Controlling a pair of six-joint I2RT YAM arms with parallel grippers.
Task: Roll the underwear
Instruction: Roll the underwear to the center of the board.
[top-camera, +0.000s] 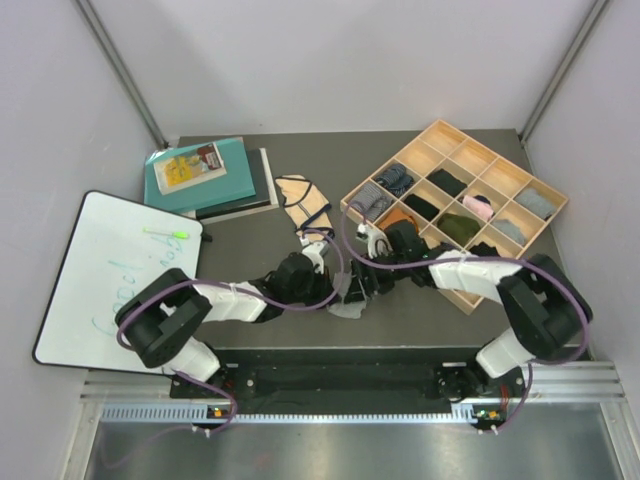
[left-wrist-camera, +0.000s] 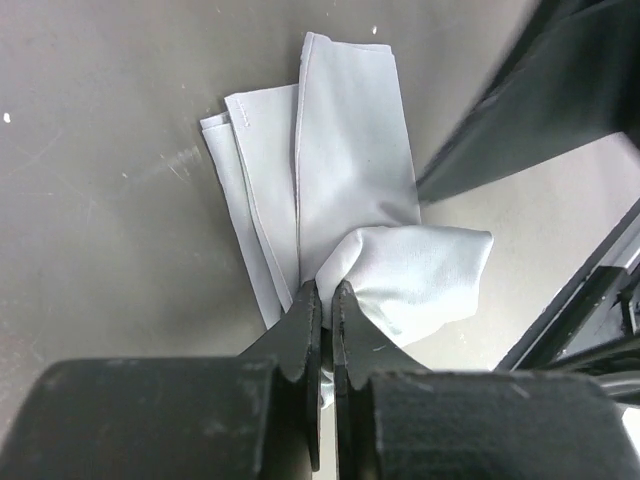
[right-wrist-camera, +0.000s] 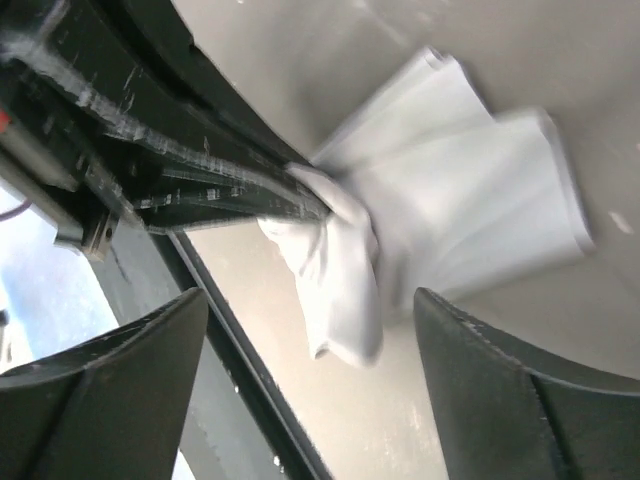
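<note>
Clenched on a bunched corner of the grey briefs (left-wrist-camera: 350, 170), the left gripper (left-wrist-camera: 325, 300) pinches limp cloth that lies folded near the table's (left-wrist-camera: 100, 200) front edge, between the arms. Facing it, the right gripper (right-wrist-camera: 310, 298) stands released, astride the same bunch. Light and floppy, it will likely sag and unfold unless taken at a folded edge through all layers.
</note>
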